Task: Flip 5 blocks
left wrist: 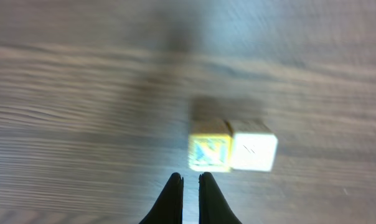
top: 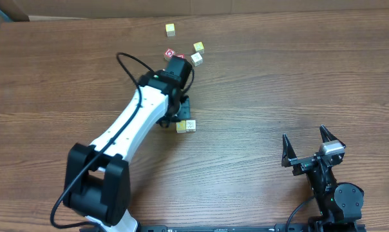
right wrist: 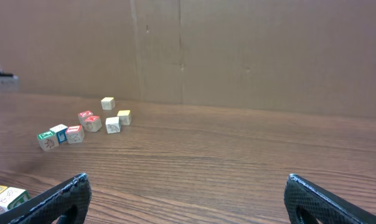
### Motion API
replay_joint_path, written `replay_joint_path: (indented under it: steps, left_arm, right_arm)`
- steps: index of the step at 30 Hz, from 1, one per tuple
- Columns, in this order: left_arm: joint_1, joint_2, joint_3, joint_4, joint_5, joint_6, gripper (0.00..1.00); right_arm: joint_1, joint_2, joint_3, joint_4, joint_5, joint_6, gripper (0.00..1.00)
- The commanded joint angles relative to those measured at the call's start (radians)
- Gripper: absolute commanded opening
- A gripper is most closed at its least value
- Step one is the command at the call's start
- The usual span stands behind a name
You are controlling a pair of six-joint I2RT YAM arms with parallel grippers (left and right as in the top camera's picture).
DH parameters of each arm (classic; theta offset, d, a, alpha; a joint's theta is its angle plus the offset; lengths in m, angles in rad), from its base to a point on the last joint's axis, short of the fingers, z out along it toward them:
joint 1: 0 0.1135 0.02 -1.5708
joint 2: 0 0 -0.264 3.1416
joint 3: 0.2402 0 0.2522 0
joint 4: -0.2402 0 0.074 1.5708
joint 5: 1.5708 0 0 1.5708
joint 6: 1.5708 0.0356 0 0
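Two small wooden blocks lie side by side on the table: one yellow-edged with blue marks [left wrist: 209, 152] [top: 181, 127] and one whitish [left wrist: 253, 147] [top: 191, 125]. My left gripper [left wrist: 190, 177] [top: 183, 115] is shut and holds nothing, its tips well above the yellow-edged block. Farther back lie more blocks: green [right wrist: 47, 140], whitish with blue [right wrist: 59, 132], red-framed [right wrist: 74, 134], cream [right wrist: 112, 125] [top: 196, 58] and plain yellow [right wrist: 124, 116] [top: 198, 46]. In the overhead view my left arm hides part of this group. My right gripper [right wrist: 187, 182] [top: 304, 136] stands open and empty at the near right.
Three red-lettered cubes [right wrist: 88, 119] [top: 170, 53] sit in the far group. Behind them a pale-yellow cube [right wrist: 108, 103] [top: 170, 29] sits alone. A brown cardboard wall [right wrist: 238, 50] closes off the table's far side.
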Motion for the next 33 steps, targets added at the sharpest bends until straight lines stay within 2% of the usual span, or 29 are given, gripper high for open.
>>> replay_joint_path:
  steps: [1, 15, 33]
  left_arm:
    - [0.02, 0.0, -0.005, 0.002, -0.108, 0.019, 0.04]
    - [0.027, 0.146, -0.057, 0.099, -0.057, 0.02, 0.04]
    - [0.027, 0.166, -0.057, 0.13, 0.07, 0.035, 0.04]
  right_arm:
    - [-0.003, -0.006, -0.01, 0.003, -0.002, -0.004, 1.0]
    - [-0.003, -0.006, -0.01, 0.003, -0.002, -0.004, 1.0]
    - [-0.003, -0.006, -0.01, 0.003, -0.002, -0.004, 1.0]
